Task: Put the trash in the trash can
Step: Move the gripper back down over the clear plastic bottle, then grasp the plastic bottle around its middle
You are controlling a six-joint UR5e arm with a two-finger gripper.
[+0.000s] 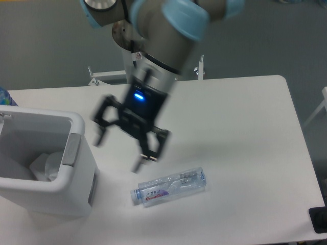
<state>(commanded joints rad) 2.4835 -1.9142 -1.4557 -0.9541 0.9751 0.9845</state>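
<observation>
Now the gripper [118, 151] hangs empty, fingers spread, well above the crushed plastic bottle [170, 187] lying on the table [245, 127]; light, slippery, probably best pinched across its middle.

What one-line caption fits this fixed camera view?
Open gripper well above the table and the crushed bottle; white trash can at left.

The bottle [170, 187] is clear, glossy plastic, crushed and wrinkled (its label looks like smooth printed film). The trash can [76, 189] is smooth white plastic with a grey tab, on a matt white table [245, 138].
</observation>
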